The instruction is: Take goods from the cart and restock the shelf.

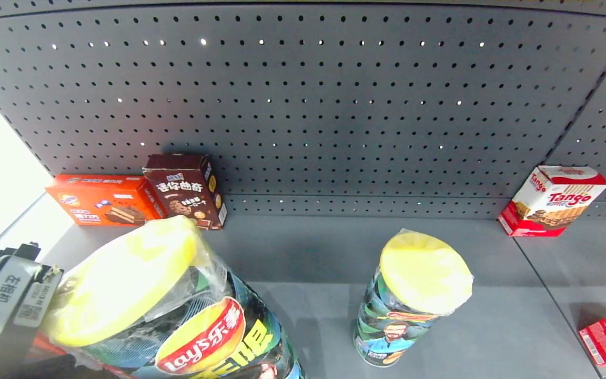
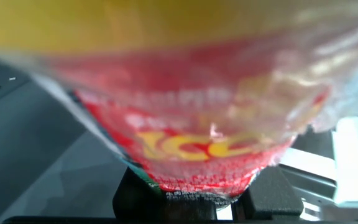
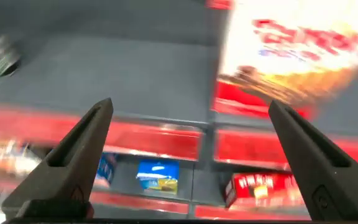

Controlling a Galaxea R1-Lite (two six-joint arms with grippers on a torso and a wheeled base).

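Clenched on the yellow-lidded, plastic-wrapped chip canister (image 1: 177,316), the left end effector (image 2: 204,198) should stand it upright on the grey shelf (image 1: 308,252), clear of the twin canister (image 1: 413,305).

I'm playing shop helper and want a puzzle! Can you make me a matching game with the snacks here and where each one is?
Things:
1. orange box
2. wafer box
3. standing chip can
4. tilted chip can

Places:
A. middle of the shelf
B. back left
C. in the left claw
D. back right

Pairs: 1-B, 2-D, 3-A, 4-C.
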